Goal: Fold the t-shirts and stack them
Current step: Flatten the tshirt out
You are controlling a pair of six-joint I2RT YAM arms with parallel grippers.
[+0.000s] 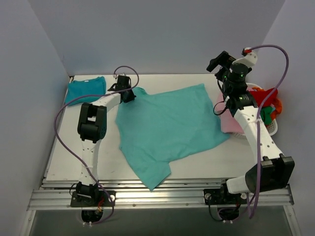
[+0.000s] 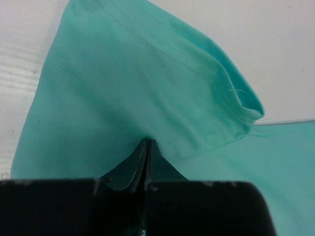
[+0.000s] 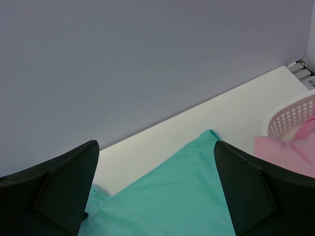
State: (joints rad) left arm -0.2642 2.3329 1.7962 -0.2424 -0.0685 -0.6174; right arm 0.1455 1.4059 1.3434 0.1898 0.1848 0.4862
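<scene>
A light turquoise t-shirt [image 1: 167, 128] lies spread out across the middle of the table, one sleeve pointing to the near edge. My left gripper [image 1: 127, 93] is at its far left corner, jaws shut on the cloth [image 2: 147, 98], which puckers at the fingertips [image 2: 147, 143]. A darker teal t-shirt [image 1: 86, 89] lies folded at the back left corner. My right gripper [image 1: 220, 61] hangs open high above the shirt's far right corner [image 3: 209, 135], with nothing between its fingers [image 3: 74, 172].
A white perforated basket [image 1: 273, 129] stands at the right edge, holding red [image 1: 266, 96] and green [image 1: 266, 115] garments. A pink garment [image 1: 229, 123] spills from the basket [image 3: 290, 115] onto the table beside the shirt. Grey walls close in the back and sides.
</scene>
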